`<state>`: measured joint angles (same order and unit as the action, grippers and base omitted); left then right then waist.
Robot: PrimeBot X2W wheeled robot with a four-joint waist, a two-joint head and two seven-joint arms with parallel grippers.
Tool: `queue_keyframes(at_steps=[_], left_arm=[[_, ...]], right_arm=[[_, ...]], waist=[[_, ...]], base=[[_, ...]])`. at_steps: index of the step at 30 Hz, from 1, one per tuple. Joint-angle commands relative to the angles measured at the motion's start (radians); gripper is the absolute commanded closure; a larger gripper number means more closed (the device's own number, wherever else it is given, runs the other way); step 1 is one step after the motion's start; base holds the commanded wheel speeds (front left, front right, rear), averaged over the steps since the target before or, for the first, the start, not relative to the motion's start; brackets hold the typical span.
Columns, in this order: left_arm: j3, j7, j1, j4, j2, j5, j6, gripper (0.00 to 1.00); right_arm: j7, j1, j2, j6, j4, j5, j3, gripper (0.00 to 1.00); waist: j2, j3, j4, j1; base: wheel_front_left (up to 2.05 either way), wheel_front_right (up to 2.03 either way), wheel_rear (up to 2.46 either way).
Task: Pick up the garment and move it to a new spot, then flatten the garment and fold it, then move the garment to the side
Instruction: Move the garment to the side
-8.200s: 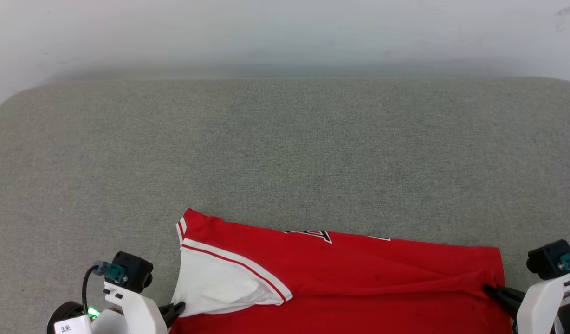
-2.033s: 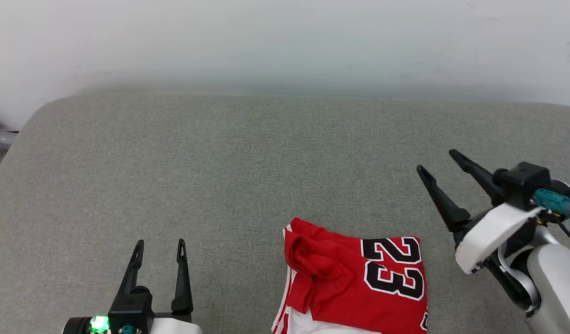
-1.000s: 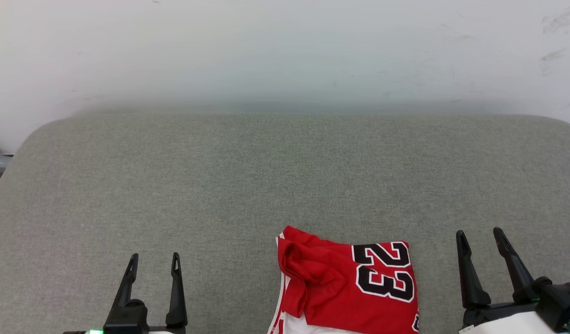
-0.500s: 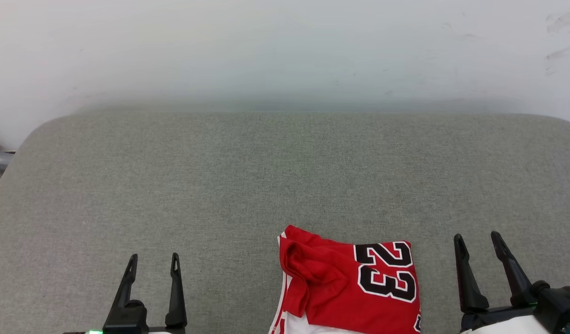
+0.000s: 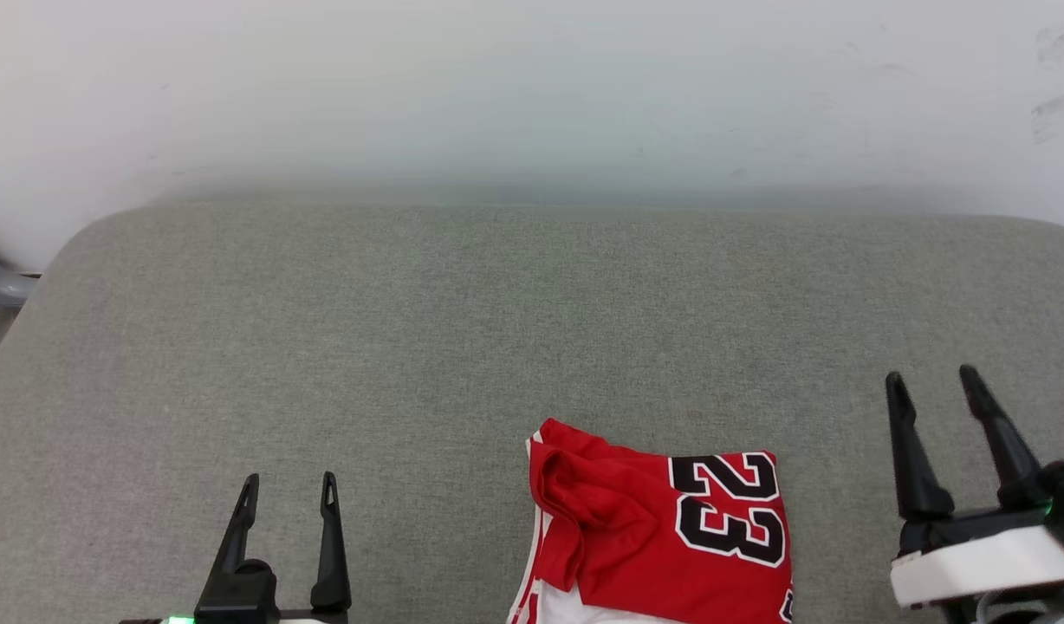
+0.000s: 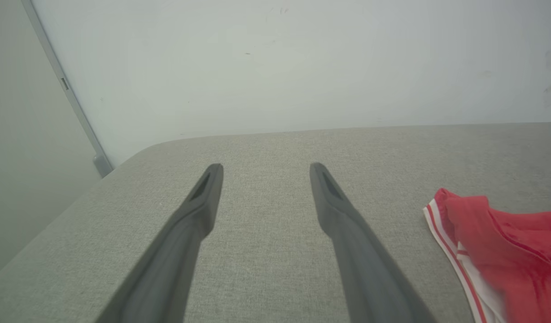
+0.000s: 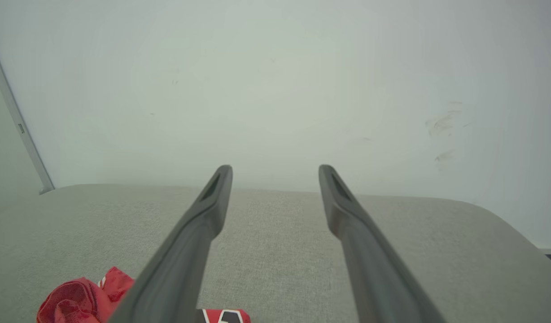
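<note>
Head view, lower centre of frame: the garment (image 5: 662, 529) lies folded into a compact packet on the grey fabric-covered table (image 5: 497, 303), its lower part cut off by the bottom edge. The top layer is red, with the number 23 (image 5: 727, 511) in black, white-outlined, on the right half of the packet. The red cloth on its left half is bunched into a raised fold. White cloth and white-red striped trim (image 5: 532, 563) show along its left and lower edges.

Left hand (image 5: 290, 477): lower left of frame, both dark fingers pointing up the picture and spread apart, holding nothing, well apart from the garment. In the left wrist view this hand (image 6: 265, 167) shows bare table between its fingers, and the garment (image 6: 504, 242) sits at the right edge of frame.

Right hand (image 5: 931, 373): lower right of frame, fingers likewise spread and empty, near the packet's right edge without touching it. In the right wrist view this hand (image 7: 275, 168) points toward the table's far edge and the pale wall (image 7: 275, 89). The garment (image 7: 78, 300) lies in the lower left corner, partly behind the left finger.
</note>
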<state>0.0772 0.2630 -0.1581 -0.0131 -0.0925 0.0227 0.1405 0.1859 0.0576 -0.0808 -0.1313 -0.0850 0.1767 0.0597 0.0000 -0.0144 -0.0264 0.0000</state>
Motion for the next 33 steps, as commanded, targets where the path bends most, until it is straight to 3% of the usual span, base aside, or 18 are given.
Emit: queue_keyframes(at_steps=[1, 9, 20, 27, 33], left_arm=[[0.000, 0.002, 0.010, -0.001, -0.003, 0.004, -0.003, 0.00], [0.006, 0.002, 0.024, 0.001, 0.000, 0.007, -0.004, 0.00], [0.017, 0.002, 0.051, 0.007, 0.006, 0.007, -0.010, 0.00], [0.023, 0.002, 0.066, 0.008, 0.012, 0.008, -0.010, 0.00], [0.027, 0.002, 0.083, 0.005, 0.016, 0.008, -0.008, 0.00]], right_arm=[[-0.020, -0.036, -0.027, 0.001, -0.013, 0.007, 0.006, 0.00], [-0.248, -0.208, -0.186, 0.001, -0.050, 0.121, -0.067, 0.00], [-0.744, -0.330, -0.396, 0.001, -0.006, 0.372, -0.269, 0.00], [-0.949, -0.296, -0.456, 0.001, 0.052, 0.499, -0.363, 0.00], [-1.009, -0.276, -0.465, 0.001, 0.099, 0.547, -0.424, 0.00]], waist=[[0.0000, -0.003, -0.002, 0.0000], [0.0000, -0.022, -0.013, 0.0000], [0.0000, -0.055, -0.038, 0.0000], [0.0000, -0.078, -0.060, 0.0000], [0.0000, -0.102, -0.078, 0.0000]], base=[[0.00, 0.00, 0.00], [0.00, 0.00, 0.00], [0.00, 0.00, 0.00], [0.00, 0.00, 0.00], [0.00, 0.00, 0.00]])
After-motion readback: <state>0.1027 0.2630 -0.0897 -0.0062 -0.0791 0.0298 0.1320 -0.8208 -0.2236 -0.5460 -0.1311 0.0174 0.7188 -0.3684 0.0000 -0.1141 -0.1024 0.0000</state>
